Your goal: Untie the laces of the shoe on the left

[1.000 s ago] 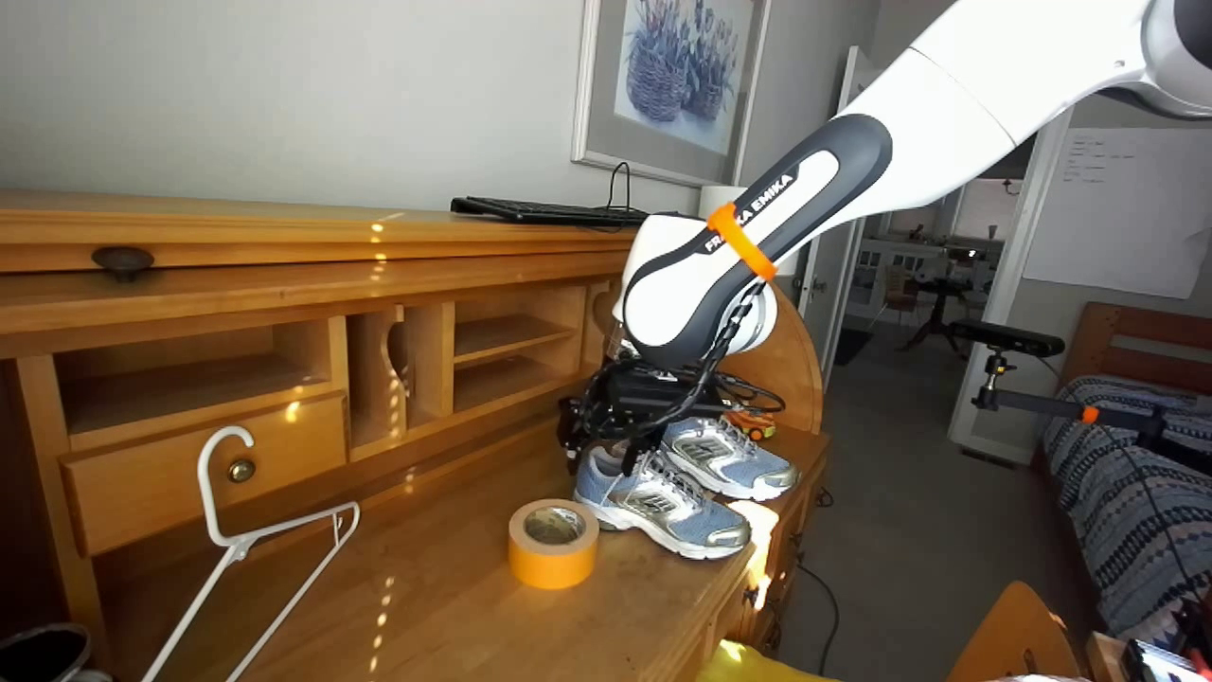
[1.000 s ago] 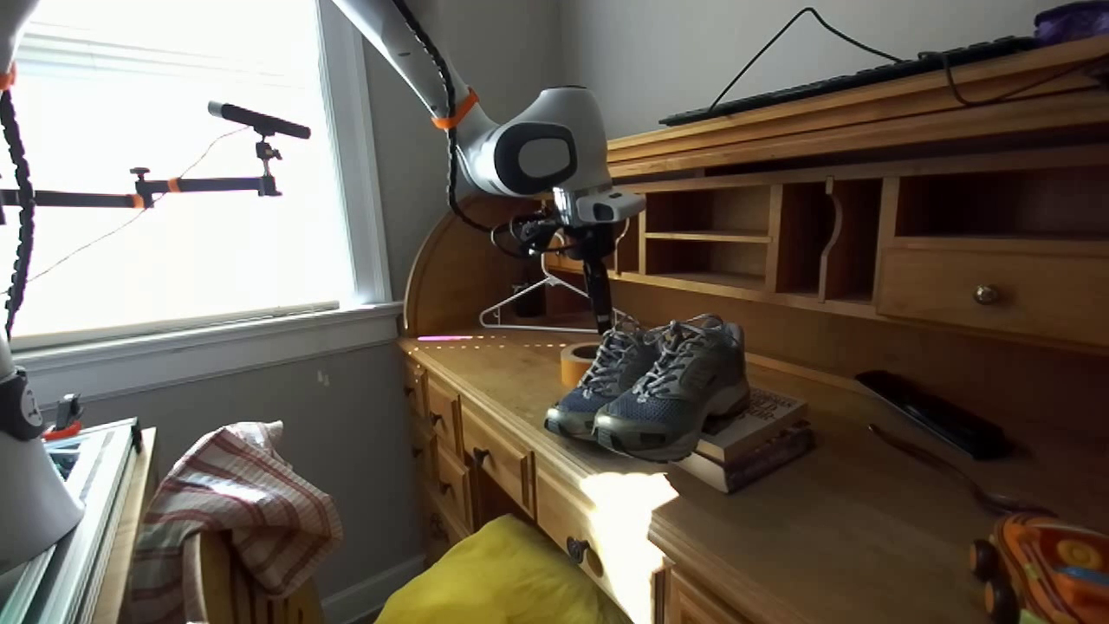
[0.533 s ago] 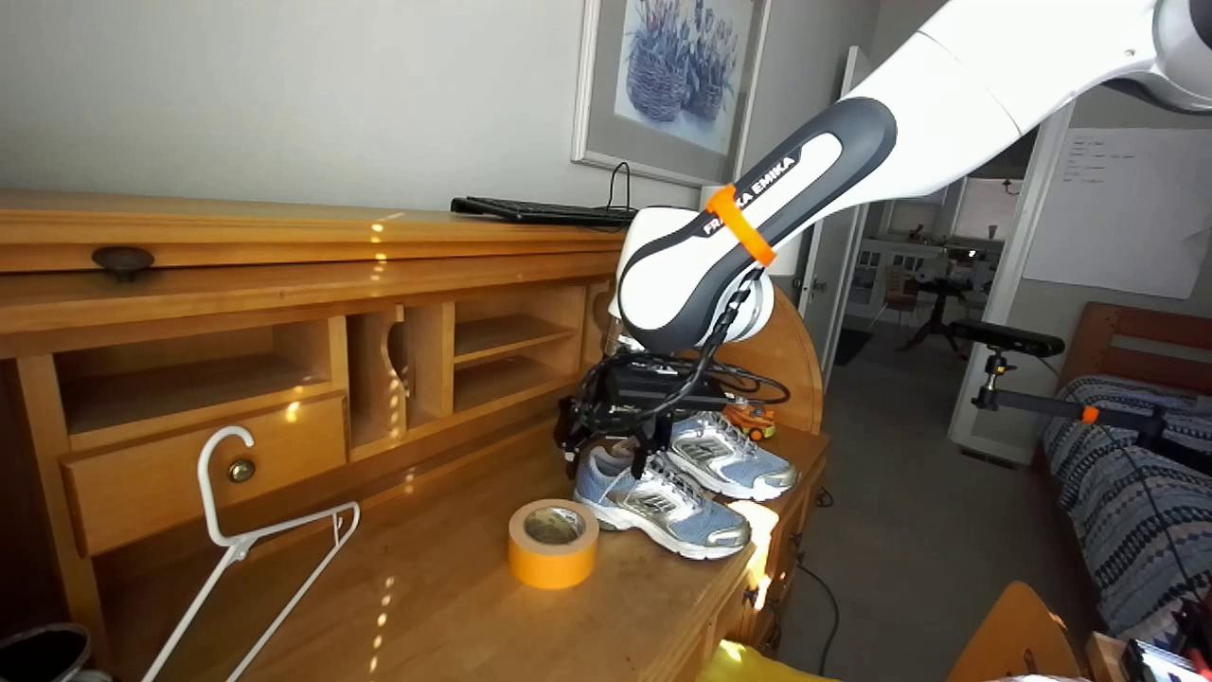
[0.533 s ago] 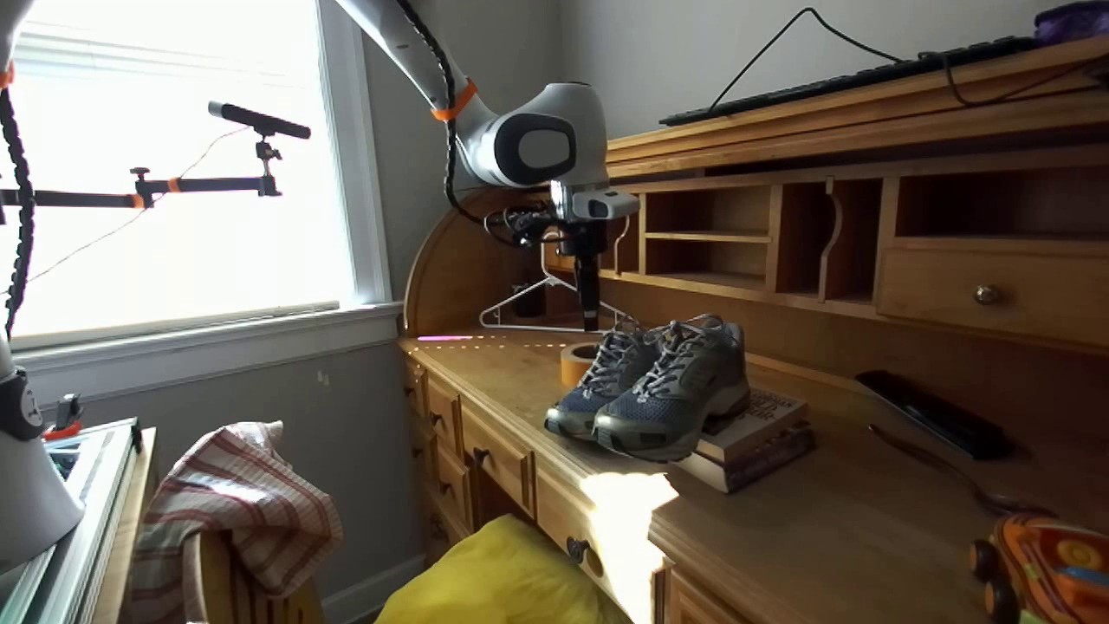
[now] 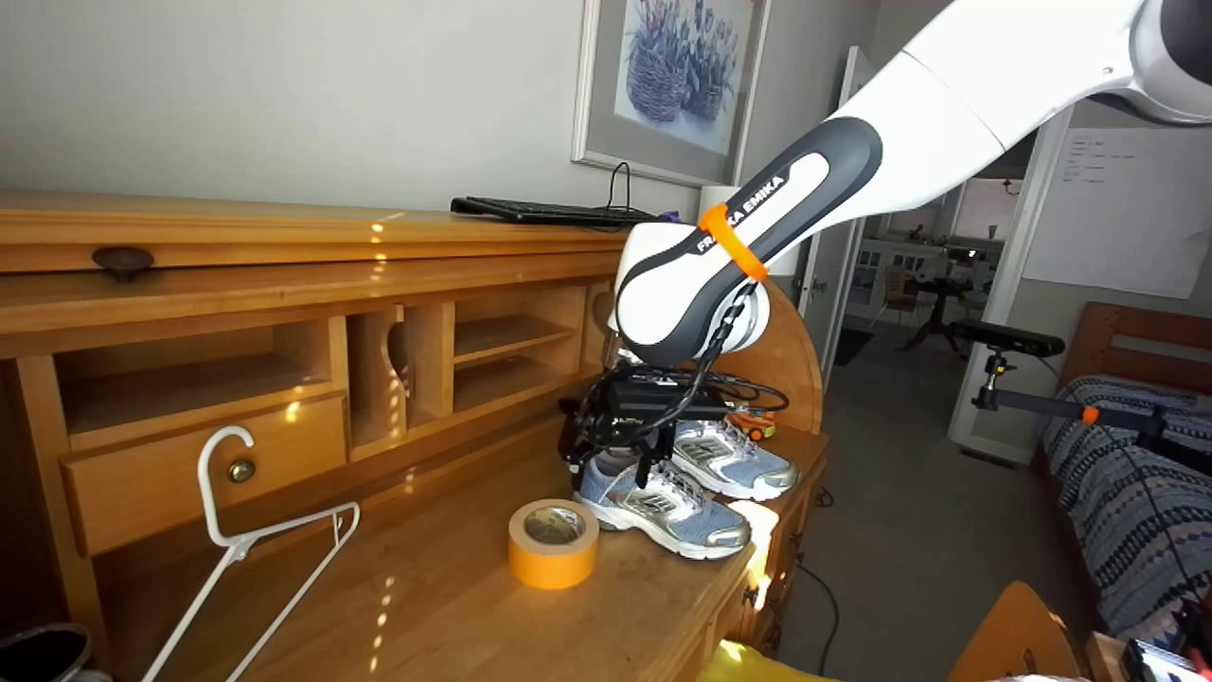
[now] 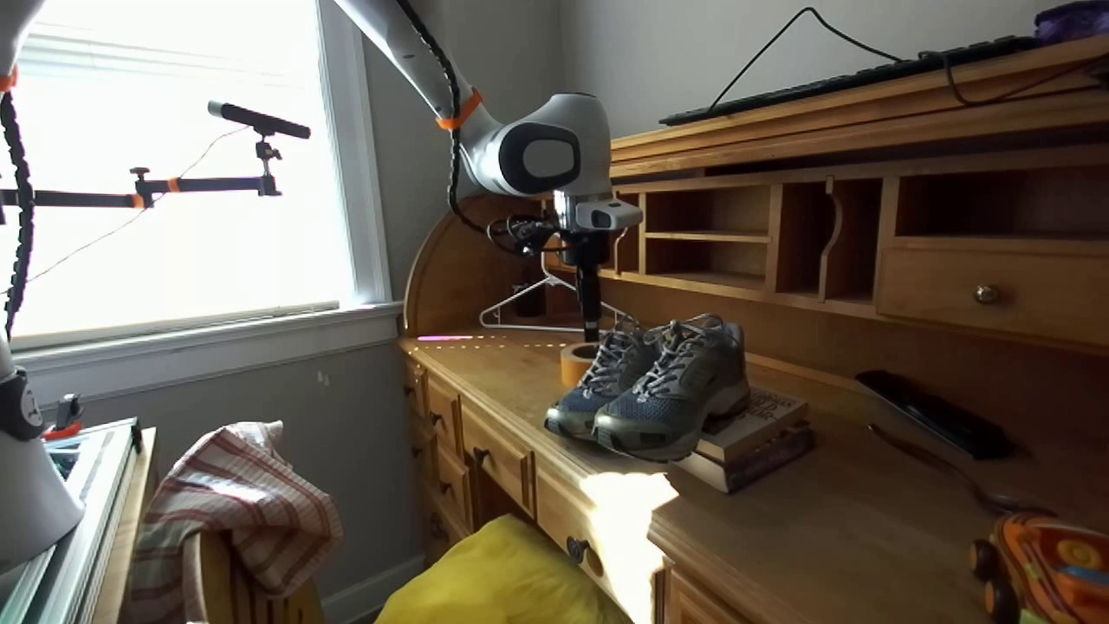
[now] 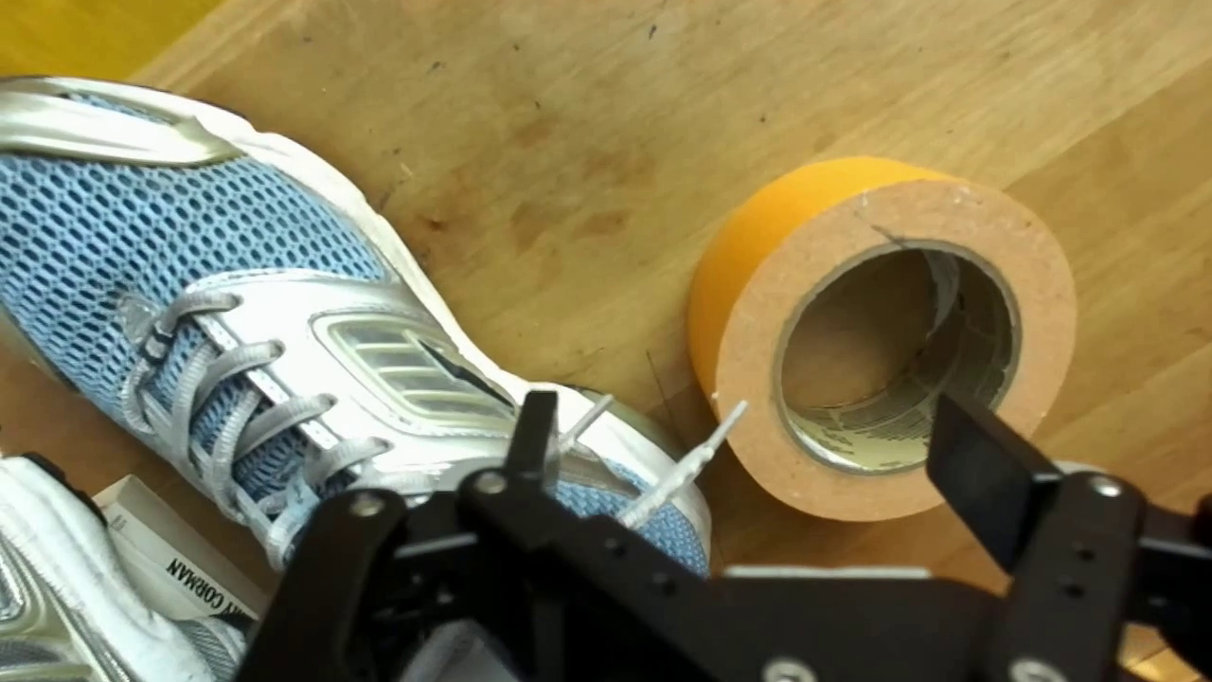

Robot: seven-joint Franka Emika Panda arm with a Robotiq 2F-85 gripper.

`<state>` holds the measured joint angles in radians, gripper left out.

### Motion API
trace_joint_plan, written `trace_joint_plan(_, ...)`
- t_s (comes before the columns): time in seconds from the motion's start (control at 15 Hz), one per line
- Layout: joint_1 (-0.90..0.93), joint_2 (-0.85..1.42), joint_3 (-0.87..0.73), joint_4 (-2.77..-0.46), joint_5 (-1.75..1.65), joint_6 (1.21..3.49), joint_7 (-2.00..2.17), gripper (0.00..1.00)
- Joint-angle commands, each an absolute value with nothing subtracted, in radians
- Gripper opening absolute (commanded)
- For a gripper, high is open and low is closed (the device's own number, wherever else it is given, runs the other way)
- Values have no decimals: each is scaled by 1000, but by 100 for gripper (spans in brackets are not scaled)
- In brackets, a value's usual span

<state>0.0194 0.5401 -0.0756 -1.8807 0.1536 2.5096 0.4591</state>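
Pale grey laces [image 7: 287, 414], silver-blue shoe [image 7: 374, 350]

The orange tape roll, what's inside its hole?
Looking into the tape roll in the wrist view, you can see shadowy wooden desktop and an inner wall. A robot finger covers some of the hole's lower right, hiding that bit.

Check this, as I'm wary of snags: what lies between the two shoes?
The wrist view shows a book, partly covered, and brown desktop between the upper shoe and the lower-left shoe.
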Motion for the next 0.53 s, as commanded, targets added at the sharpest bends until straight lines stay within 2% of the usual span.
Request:
trace_joint_plan(0.0, 47, 581, -111, -1847, 118, 2513, 481, 75)
trace_joint_plan(0.07, 50, 585, -116, -1843, 113, 2513, 483, 74)
trace_joint_plan(0.27, 56, 594, -123, -1833, 108, 2517, 480, 49)
trace_joint_plan(0.33, 58, 595, -124, -1832, 107, 2517, 479, 47)
trace_joint_plan(0.4, 59, 595, -124, -1831, 107, 2514, 477, 85)
trace_joint_plan(0.47, 57, 594, -120, -1829, 111, 2509, 472, 79)
